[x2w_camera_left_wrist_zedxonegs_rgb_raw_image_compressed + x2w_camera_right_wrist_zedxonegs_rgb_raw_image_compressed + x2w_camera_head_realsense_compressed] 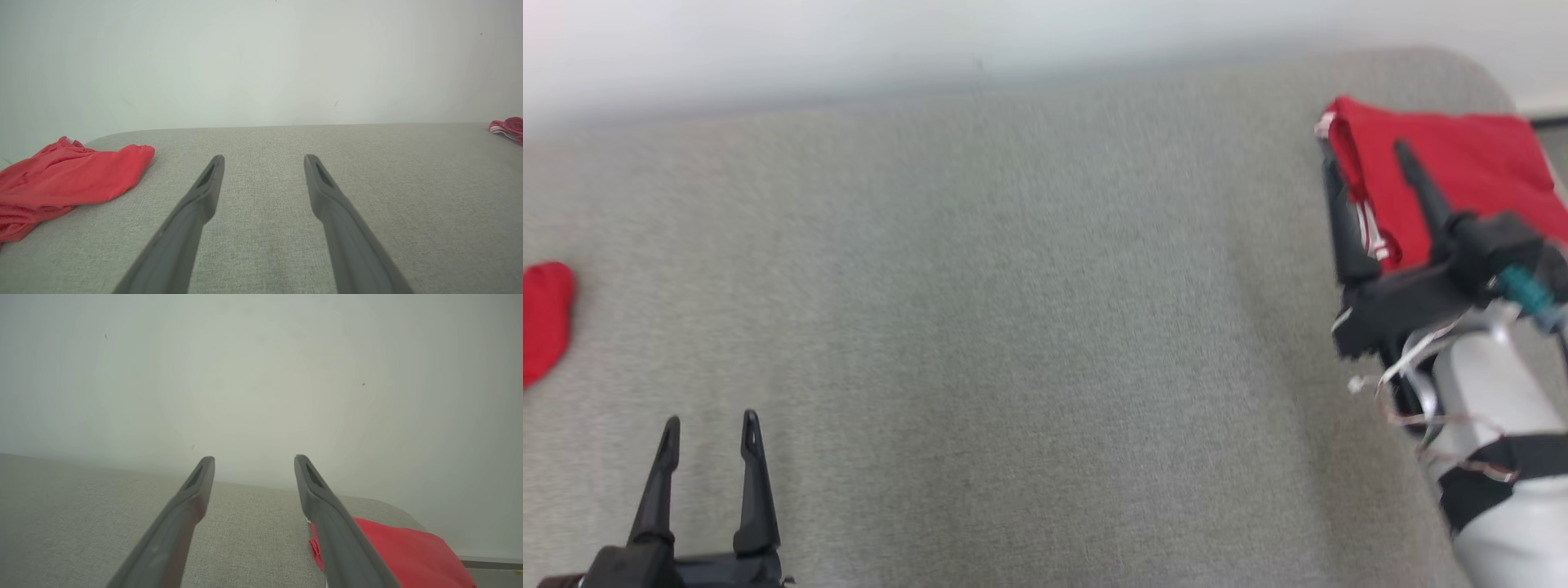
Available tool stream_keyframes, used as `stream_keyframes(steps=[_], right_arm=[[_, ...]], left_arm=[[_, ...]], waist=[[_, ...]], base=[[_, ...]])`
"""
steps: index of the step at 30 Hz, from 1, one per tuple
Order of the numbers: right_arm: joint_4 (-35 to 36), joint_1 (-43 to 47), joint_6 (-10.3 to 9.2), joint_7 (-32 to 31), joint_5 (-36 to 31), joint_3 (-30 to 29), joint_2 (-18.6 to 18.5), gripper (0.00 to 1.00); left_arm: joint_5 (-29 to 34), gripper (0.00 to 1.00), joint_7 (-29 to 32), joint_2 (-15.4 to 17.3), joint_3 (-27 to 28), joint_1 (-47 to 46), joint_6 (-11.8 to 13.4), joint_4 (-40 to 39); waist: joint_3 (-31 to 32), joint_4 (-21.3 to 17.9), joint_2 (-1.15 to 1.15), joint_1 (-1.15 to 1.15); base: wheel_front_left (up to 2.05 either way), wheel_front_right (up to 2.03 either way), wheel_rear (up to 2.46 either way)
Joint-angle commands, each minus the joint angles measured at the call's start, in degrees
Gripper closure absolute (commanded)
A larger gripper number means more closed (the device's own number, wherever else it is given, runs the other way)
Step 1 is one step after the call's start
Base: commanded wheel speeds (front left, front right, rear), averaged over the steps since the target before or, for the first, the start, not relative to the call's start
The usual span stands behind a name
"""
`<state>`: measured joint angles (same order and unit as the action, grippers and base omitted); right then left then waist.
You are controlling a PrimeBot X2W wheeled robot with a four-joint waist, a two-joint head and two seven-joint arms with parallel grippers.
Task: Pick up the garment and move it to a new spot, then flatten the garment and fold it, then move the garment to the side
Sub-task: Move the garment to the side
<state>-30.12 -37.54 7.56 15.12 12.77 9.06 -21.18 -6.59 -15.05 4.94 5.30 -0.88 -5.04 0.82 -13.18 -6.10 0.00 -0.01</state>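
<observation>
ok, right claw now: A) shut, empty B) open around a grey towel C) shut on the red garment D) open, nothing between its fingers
D: the right claw stands wide open, with just grey table and wall in the gap; the folded red garment lies on the table beside it.

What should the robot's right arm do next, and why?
Probably draw the right gripper back toward the robot. Its fingers stand open, holding nothing, over an edge of the folded red garment, which already lies at the right end of the grey surface, so that step looks done.
</observation>
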Motion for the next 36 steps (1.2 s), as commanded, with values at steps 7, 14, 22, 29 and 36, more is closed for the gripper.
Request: stream_keyframes(steps=[7, 14, 22, 29, 36], right_arm=[[3.19, 9.26, -0.17, 0.01, 0.94, -1.06, 2.97, 0.00], [8.19, 18.42, -0.16, 0.01, 1.45, -5.25, 4.60, 0.00], [13.44, 28.59, -0.16, 0.02, 1.15, -9.29, 8.49, 0.00], [16.69, 34.32, -0.16, 0.02, 0.84, -10.10, 11.70, 0.00], [17.83, 36.75, -0.16, 0.02, 0.47, -9.74, 13.17, 0.00]], left_arm=[[-0.09, 0.00, -0.16, -0.66, 0.86, 2.98, -0.36, 1.53], [-0.10, 0.00, -0.16, -1.15, 0.72, 4.39, -0.32, 2.26], [-0.05, 0.00, -0.17, -1.42, 1.81, 5.57, -0.22, 2.55], [0.72, 0.00, -0.17, -1.41, 2.28, 5.75, -0.24, 3.36], [1.23, 0.00, -0.17, -1.09, 2.60, 5.32, -0.43, 4.69]], waist=[[7.80, 2.77, 0.00, 0.01], [9.47, 3.29, 0.00, 0.01], [11.76, 2.85, 0.00, 0.01], [12.99, 2.86, 0.00, 0.01], [13.10, 3.40, 0.00, 0.01]], base=[[0.00, 0.00, 0.00], [0.00, 0.00, 0.00], [0.00, 0.00, 0.00], [0.00, 0.00, 0.00], [0.00, 0.00, 0.00]])
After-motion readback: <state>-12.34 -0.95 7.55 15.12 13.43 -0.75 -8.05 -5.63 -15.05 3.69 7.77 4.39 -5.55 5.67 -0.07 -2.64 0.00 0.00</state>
